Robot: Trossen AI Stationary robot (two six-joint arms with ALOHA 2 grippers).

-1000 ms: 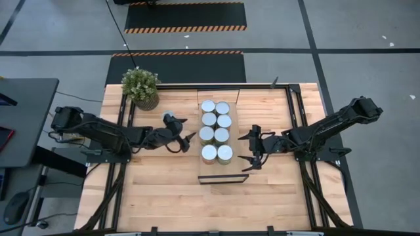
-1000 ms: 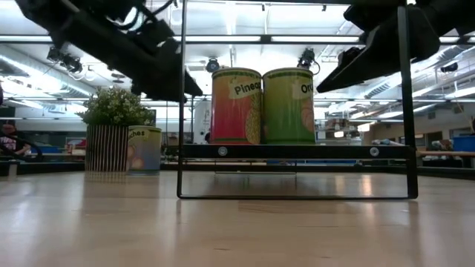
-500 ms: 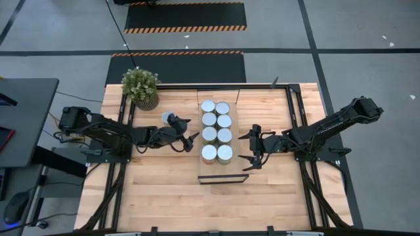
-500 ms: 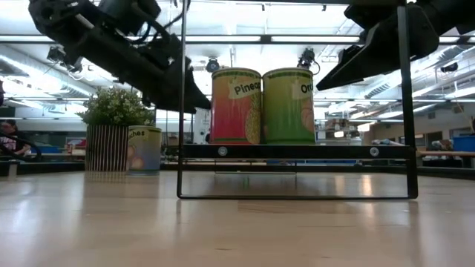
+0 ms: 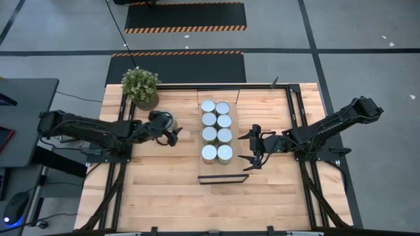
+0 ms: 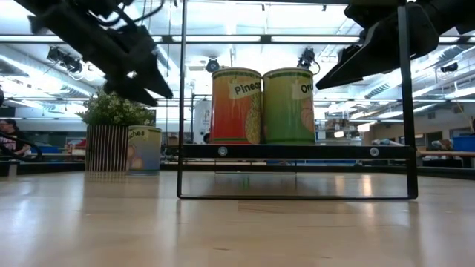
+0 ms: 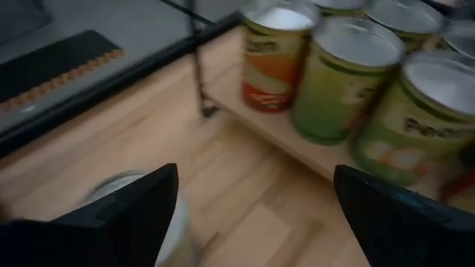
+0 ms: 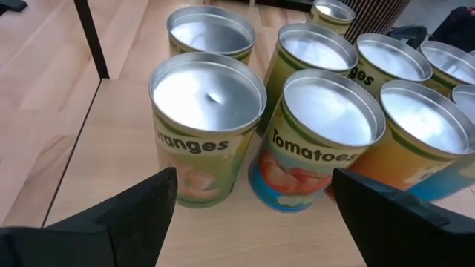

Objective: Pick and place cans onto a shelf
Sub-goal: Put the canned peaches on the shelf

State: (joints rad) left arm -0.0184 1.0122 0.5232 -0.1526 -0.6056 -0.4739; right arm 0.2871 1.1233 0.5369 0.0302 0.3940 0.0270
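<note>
Cans [image 5: 216, 130] stand in two rows of four on the shelf [image 5: 234, 173] in the middle of the surface [image 5: 164, 190], and one more can [image 6: 144, 150] sits apart on the wood beside the potted plant [image 5: 140, 87]. Over the last second the left end effector [image 5: 172, 134] has pulled back from the shelf's edge toward that lone can; a second ago it was close beside the rows, and now it hangs well short of them, above and near the stray can. Its fingers [image 7: 130, 219] stand wide apart with nothing between them, and its wrist view shows the blurred top of the can just under one finger. That retreat suggests the arm is turning to the last can off the shelf, so the task looks nearly finished, with one pick left. The right end effector [image 5: 250, 148] has not moved: it waits just beside the shelf's other side, fingers [image 8: 104, 230] apart and empty, looking over the cans [image 8: 208, 126] nearest it.
</note>
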